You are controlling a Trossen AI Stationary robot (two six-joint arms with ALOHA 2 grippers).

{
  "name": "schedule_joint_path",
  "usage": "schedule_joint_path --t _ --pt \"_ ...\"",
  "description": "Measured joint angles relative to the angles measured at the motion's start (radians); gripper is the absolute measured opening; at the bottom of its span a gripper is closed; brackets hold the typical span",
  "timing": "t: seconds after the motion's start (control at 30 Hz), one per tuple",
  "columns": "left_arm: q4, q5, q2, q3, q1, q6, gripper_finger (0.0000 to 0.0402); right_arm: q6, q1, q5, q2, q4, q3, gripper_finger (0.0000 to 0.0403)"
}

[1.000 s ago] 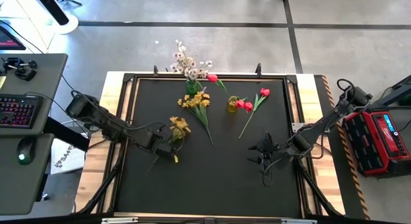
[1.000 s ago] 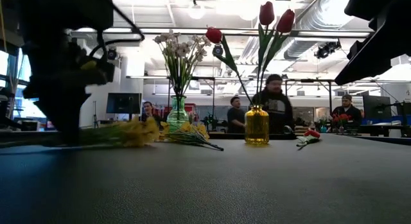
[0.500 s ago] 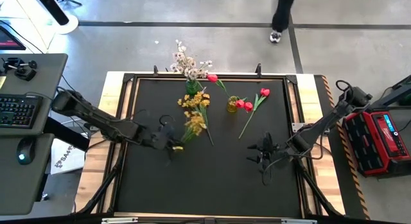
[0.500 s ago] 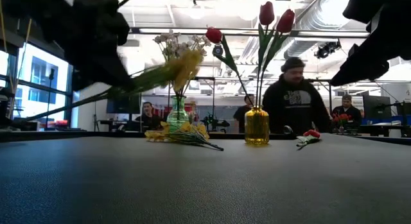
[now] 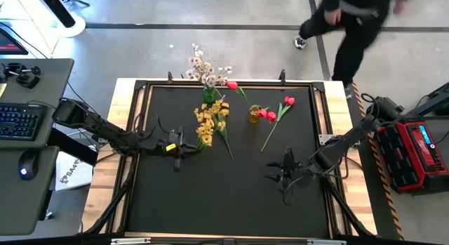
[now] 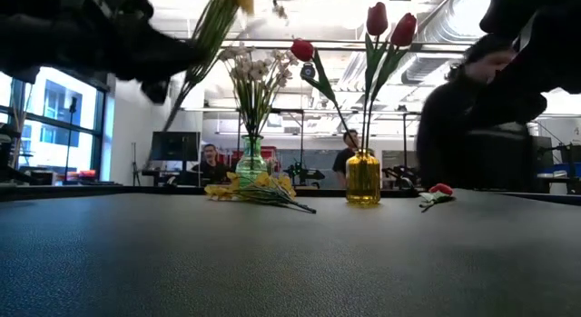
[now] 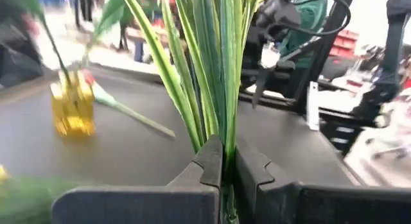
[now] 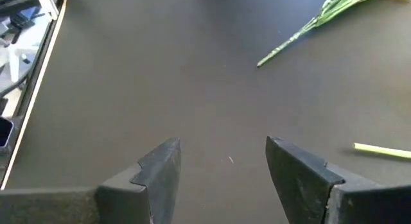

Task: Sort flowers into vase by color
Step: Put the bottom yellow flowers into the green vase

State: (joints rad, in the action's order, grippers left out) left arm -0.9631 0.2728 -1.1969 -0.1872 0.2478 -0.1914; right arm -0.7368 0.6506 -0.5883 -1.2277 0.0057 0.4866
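My left gripper is shut on a yellow flower bunch over the table's left half. A green vase at the far edge holds white blossoms. Right of it, a yellow vase holds red tulips. A second yellow bunch lies flat on the table between the vases. One red tulip lies on the table right of the yellow vase. My right gripper hovers open over the right half, nothing between its fingers. My left gripper pinches the green stems of the yellow bunch between its two fingers, around the stems' middle. The fingers reach in level from the table's left side and lie across the stems. The bunch is lifted clear and slants upward, blooms on top.
A person walks past beyond the table's far right corner. A red case stands off the right edge, a desk with a keyboard off the left. Bare black mat fills the near half.
My left gripper has raised the yellow bunch off the table and turned from pointing down to level. The bunch, first lying flat, now slants upward with its blooms high. A person has walked in behind the far right corner.
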Motion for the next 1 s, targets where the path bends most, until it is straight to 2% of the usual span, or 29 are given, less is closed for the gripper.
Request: schedule_joint_path --t 0.2,0.37,0.67,0.8,1.0 --pt "-0.082 0.059 0.0 -0.067 -0.054 0.248 0.0001 -0.018 -0.003 -0.054 -0.035 0.027 0.0 0.0211" --pt "-0.198 0.094 0.0 -0.07 -0.205 0.287 0.0 -0.051 -0.005 -0.064 -0.062 0.044 0.0 0.0211" --pt "-0.54 -0.171 0.0 -0.06 -0.432 0.384 0.0 -0.049 -0.005 -0.091 -0.096 0.097 0.0 0.0211" --pt "-0.494 -0.179 -0.001 -0.089 -0.486 0.387 0.0 -0.049 -0.01 -0.106 -0.102 0.098 0.0 0.0211" --pt "-0.32 -0.18 -0.005 -0.15 -0.541 0.447 0.0006 -0.049 -0.023 -0.107 -0.102 0.118 0.0 0.0211"
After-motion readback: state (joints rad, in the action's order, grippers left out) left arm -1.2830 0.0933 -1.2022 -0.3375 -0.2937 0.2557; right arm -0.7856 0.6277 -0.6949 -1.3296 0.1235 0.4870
